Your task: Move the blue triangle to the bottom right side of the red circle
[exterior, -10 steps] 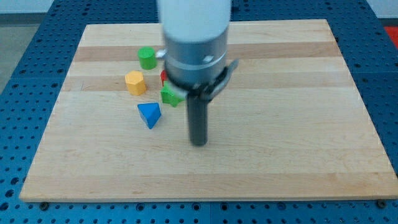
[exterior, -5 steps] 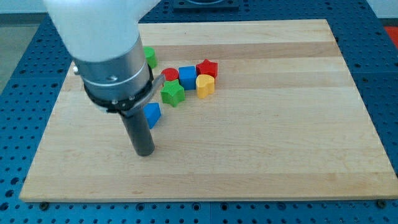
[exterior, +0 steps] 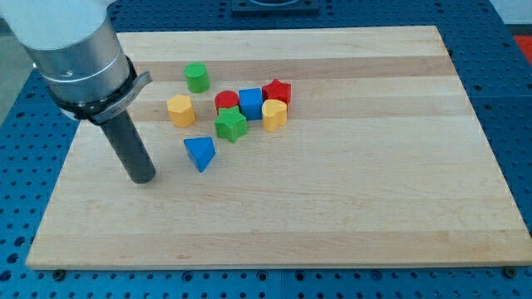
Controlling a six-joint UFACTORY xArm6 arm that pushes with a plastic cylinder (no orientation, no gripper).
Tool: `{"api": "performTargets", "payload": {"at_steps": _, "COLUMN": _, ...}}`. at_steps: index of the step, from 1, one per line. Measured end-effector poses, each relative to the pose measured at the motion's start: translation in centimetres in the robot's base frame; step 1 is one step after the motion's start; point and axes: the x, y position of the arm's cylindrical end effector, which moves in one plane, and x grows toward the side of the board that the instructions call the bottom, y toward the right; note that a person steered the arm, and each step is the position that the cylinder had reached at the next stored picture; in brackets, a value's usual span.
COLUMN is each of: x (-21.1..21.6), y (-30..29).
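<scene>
The blue triangle lies on the wooden board, left of centre. The red circle sits up and to the right of it, touching a blue cube on its right and a green star below it. My tip rests on the board to the left of the blue triangle and slightly below it, about a block's width away from it.
A yellow hexagon lies above the triangle, a green cylinder above that. A red star and a yellow heart sit right of the blue cube. The board's left edge is near my tip.
My rod has swept from the board's middle to the left, passing below the blue triangle. It now stands on the triangle's left side. The blocks have not moved.
</scene>
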Motion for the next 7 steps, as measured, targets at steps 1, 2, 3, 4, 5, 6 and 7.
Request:
{"api": "performTargets", "payload": {"at_steps": 1, "x": 0.7, "y": 1.7}}
{"api": "performTargets", "payload": {"at_steps": 2, "x": 1.9, "y": 3.9}}
{"api": "performTargets", "payload": {"at_steps": 3, "x": 0.2, "y": 5.1}}
{"api": "performTargets", "payload": {"at_steps": 4, "x": -2.4, "y": 5.1}}
{"api": "performTargets", "payload": {"at_steps": 5, "x": -4.2, "y": 5.1}}
{"api": "performTargets", "payload": {"at_steps": 6, "x": -6.1, "y": 5.2}}
{"api": "performTargets", "payload": {"at_steps": 7, "x": -7.4, "y": 6.6}}
